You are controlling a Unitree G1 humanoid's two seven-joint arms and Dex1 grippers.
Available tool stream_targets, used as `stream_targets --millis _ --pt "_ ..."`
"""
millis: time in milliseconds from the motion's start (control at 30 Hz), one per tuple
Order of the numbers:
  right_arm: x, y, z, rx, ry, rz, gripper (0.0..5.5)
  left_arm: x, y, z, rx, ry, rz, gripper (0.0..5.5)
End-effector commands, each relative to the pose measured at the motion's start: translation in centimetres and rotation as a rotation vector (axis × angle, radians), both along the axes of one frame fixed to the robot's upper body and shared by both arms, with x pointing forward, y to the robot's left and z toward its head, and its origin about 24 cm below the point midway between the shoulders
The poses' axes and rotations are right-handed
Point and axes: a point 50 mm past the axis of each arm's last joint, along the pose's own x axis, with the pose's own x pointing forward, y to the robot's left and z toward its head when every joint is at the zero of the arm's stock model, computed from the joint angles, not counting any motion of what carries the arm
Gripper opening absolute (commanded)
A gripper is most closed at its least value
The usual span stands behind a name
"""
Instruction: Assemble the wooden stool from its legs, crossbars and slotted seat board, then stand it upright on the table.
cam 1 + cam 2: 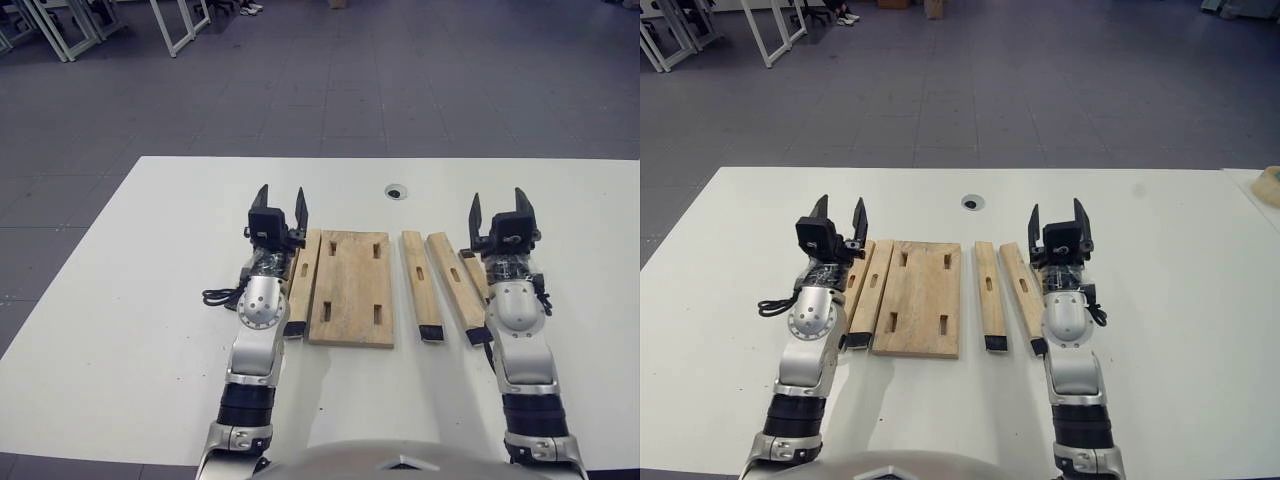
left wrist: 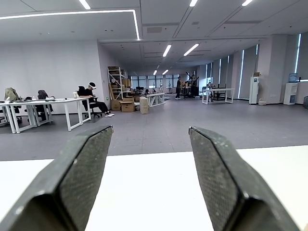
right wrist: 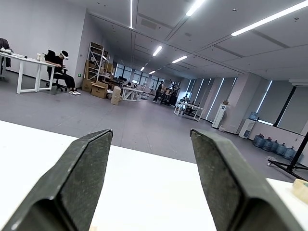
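Bare matt wood seat board (image 1: 350,287), smooth matt table (image 1: 130,300), rough-textured pincer pads (image 2: 86,178)

Seat board (image 1: 350,287) flat on table (image 1: 120,300), legs (image 1: 421,283) on either side

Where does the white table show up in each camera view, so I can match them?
Left eye view: table fills the lower two thirds.
Right eye view: table, lower two thirds too.
Left wrist view: white strip between the jaws of the left gripper.
Right wrist view: white strip between the jaws of the right gripper.
Shared landmark: grey floor past the table's far edge.
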Motion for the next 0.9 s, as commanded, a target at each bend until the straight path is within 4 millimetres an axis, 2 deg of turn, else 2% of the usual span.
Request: stream_targets --millis 33,233,367,700,867,900 --pt "0.0 -0.5 -0.4 0.024 0.031 0.010 2.97 0.2 0.3 0.3 0.022 -0.013 0.004 2.92" --pt "-2.2 -2.8 -4.6 0.080 0.279 0.000 2.97 0.0 0.7 -0.1 0.023 0.009 0.025 2.92" --pt "-4.0 -4.9 -6.2 0.071 0.391 0.032 2.97 -0.2 0.9 -0.5 0.021 0.024 0.037 2.92" --pt "-6.2 -5.8 -9.8 0.046 0.606 0.144 2.97 -0.5 1.0 -0.8 0.013 0.040 0.048 2.92" --pt "-6.6 -5.6 -10.9 0.146 0.687 0.192 2.97 -0.5 1.1 -0.8 0.008 0.042 0.048 2.92" --pt "-6.7 -5.3 -11.0 0.215 0.701 0.211 2.77 -0.5 1.1 -0.8 0.008 0.043 0.048 2.92"
